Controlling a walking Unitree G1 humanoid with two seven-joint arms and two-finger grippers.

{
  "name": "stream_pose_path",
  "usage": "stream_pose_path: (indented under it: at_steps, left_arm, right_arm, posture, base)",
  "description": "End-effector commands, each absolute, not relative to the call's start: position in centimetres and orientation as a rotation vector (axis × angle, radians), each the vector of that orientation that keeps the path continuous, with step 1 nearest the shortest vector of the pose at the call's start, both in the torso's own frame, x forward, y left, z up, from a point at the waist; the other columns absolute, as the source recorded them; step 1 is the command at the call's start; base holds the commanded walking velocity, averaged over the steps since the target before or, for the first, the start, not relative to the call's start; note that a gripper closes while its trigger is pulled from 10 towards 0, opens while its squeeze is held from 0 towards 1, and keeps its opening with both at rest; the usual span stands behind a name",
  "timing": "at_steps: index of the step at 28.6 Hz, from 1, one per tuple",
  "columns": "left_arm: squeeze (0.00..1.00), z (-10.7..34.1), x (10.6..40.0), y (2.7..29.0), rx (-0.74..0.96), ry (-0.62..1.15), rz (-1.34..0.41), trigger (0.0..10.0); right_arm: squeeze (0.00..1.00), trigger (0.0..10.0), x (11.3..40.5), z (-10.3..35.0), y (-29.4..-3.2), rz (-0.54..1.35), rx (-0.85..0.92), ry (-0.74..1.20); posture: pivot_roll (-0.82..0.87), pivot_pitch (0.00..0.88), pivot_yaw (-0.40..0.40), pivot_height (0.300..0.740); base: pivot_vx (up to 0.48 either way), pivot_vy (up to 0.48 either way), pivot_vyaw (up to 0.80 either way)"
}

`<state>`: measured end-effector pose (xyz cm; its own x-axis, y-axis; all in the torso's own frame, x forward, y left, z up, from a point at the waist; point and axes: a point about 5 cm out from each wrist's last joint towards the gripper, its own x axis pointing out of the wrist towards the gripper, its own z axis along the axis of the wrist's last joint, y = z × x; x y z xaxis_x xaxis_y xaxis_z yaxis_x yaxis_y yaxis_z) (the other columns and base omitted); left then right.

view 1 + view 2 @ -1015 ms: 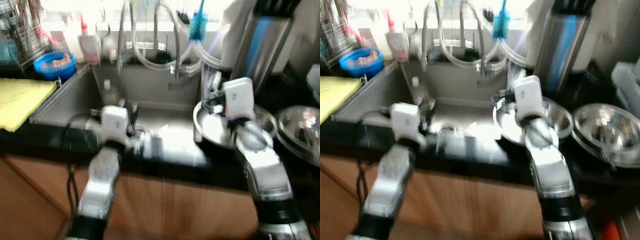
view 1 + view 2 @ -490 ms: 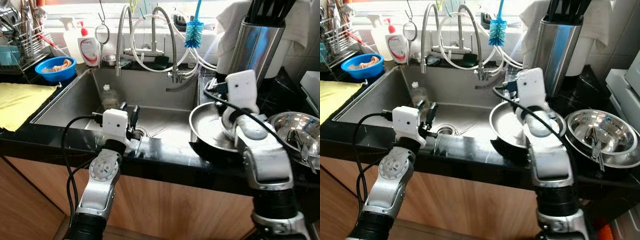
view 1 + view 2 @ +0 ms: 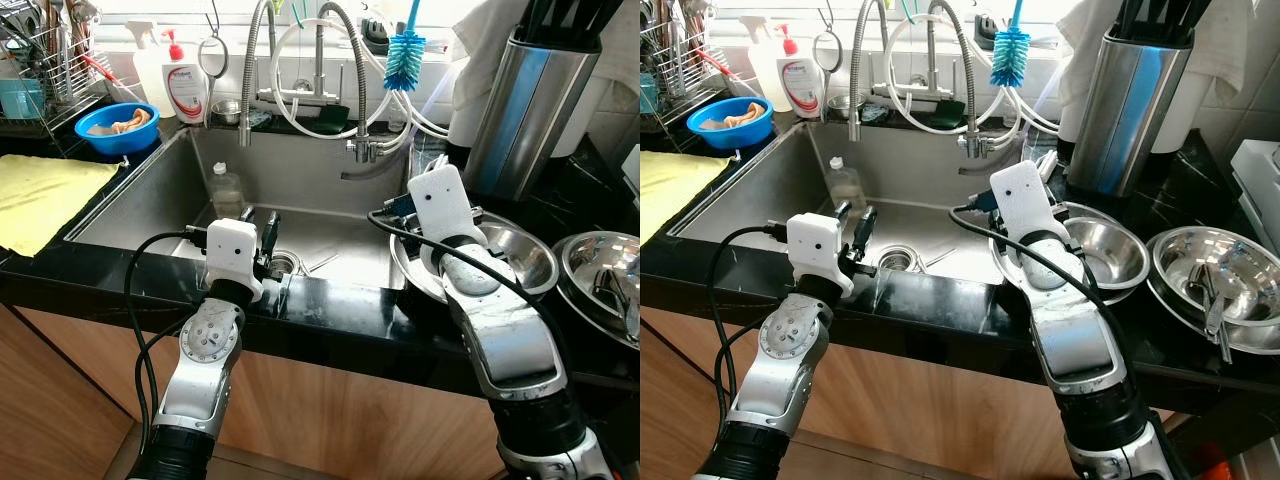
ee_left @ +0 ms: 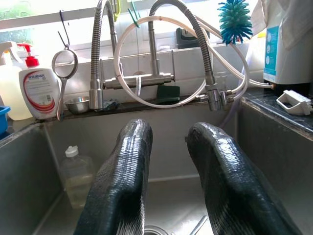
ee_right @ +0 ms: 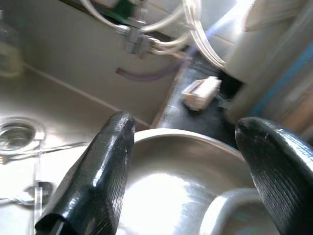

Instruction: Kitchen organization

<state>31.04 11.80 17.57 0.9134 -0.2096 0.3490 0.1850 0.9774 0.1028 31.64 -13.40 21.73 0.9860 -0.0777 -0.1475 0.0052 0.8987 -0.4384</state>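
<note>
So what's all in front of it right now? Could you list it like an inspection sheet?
Surface: black countertop around a steel sink.
Job's things: steel bowl on the counter; second steel bowl holding utensils.
Clutter: plastic bottle and spoon in the sink; blue bowl; yellow cloth; soap bottle; blue brush.
Grippers: left gripper open above the sink; right gripper open over the steel bowl.
Cables: black cable looping from the left arm.
Surroundings: faucet, steel utensil canister.
</note>
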Motion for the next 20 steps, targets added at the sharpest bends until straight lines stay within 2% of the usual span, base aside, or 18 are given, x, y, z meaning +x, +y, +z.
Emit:
stream_pose_path:
  at_steps: [1,6,20]
  left_arm:
    - [0.00,17.6,31.0,11.7,0.064,-0.368,-0.216,10.0]
    - [0.00,17.5,30.9,11.7,0.062,-0.367,-0.218,10.0]
    - [0.00,17.5,31.0,11.8,0.064,-0.361,-0.222,10.0]
  right_arm:
    - [0.00,10.0,31.2,22.1,-13.8,-0.087,-0.466,0.153]
    - [0.00,10.0,30.2,20.9,-14.6,-0.131,-0.427,0.230]
    - [0.00,10.0,30.0,19.7,-15.1,-0.167,-0.315,0.310]
  posture:
    - [-0.12,0.000,0.018,0.740]
    - [-0.12,0.000,0.015,0.740]
    - [-0.13,0.000,0.019,0.740]
  base:
    - [0.000,0.000,0.00]
    - [0.000,0.000,0.00]
    - [0.000,0.000,0.00]
